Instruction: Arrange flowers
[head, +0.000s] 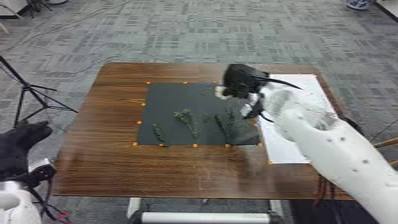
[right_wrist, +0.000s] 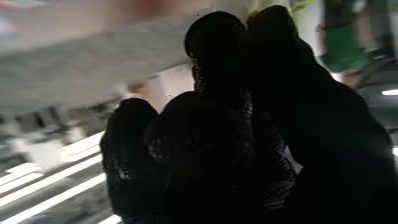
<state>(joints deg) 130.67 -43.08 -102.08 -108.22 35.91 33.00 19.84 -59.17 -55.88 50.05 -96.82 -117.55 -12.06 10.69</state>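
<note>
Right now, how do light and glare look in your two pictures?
Head view: fairly even light, the sheet bright, the mat dark; right wrist view: slanting white streaks of glare behind the right hand, its glove almost a black silhouette.

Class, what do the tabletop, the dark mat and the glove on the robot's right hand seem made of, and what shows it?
Table: wood or wood-look laminate, slightly glossy; brown, streaky grain.
Dark mat: matte, perhaps paper or felt; even, dull surface.
Right hand: glove of soft knit or mesh fabric; fine textured weave.
</note>
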